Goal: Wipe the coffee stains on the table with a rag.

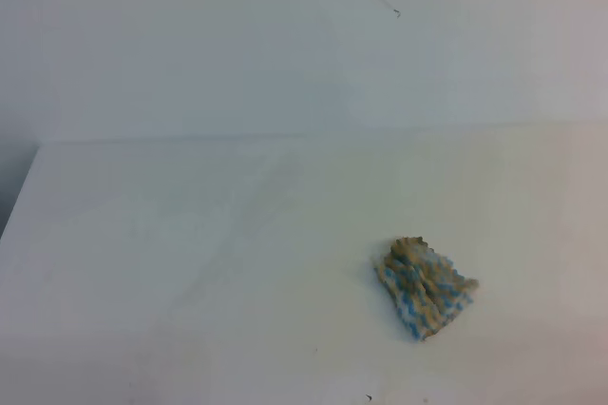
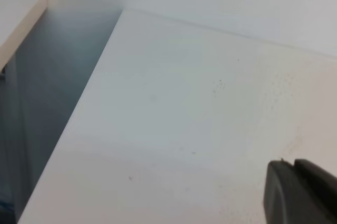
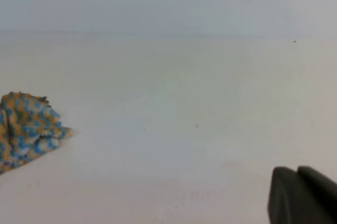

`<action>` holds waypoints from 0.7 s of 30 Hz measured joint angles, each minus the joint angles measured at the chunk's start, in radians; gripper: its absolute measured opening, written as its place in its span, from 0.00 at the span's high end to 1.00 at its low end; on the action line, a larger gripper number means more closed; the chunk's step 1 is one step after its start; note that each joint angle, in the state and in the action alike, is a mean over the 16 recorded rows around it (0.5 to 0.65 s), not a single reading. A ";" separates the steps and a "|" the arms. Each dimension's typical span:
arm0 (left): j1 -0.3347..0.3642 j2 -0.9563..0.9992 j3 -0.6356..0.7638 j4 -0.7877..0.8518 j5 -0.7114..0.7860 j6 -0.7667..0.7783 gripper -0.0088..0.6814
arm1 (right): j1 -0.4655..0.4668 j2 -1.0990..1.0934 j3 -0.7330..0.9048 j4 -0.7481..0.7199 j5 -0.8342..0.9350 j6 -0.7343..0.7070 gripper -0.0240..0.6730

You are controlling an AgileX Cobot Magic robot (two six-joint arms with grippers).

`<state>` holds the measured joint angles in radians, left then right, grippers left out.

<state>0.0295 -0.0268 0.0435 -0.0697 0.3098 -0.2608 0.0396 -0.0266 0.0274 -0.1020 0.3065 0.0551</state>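
Note:
The rag [image 1: 425, 289] lies crumpled on the white table [image 1: 190, 234], right of the middle and towards the front; its blue-and-white patches are mottled with tan-brown. It also shows at the left edge of the right wrist view [image 3: 26, 129]. No brown puddle of coffee stains shows; only faint tan speckles [image 2: 276, 90] mark the tabletop in the left wrist view. My left gripper [image 2: 294, 163] has its dark fingers pressed together, holding nothing. My right gripper [image 3: 296, 170] is shut too, empty and well to the right of the rag. Neither gripper appears in the exterior high view.
A pale wall [image 1: 285, 44] rises behind the table. The table's left edge [image 2: 79, 108] drops into a dark gap, with another pale surface [image 2: 18, 19] beyond it. A few tiny dark specks [image 2: 218, 83] dot the tabletop.

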 joint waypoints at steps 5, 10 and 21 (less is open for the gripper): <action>0.000 0.000 0.000 0.000 0.000 0.000 0.99 | 0.000 0.000 0.000 -0.004 0.004 -0.001 0.97; 0.000 0.000 0.000 0.000 0.000 0.000 0.99 | 0.000 0.000 0.000 -0.009 0.004 -0.002 0.97; 0.000 0.000 0.000 0.000 0.000 0.000 0.99 | 0.000 0.000 0.000 -0.012 0.004 -0.003 0.97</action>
<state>0.0295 -0.0268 0.0435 -0.0697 0.3098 -0.2608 0.0396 -0.0265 0.0271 -0.1143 0.3103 0.0524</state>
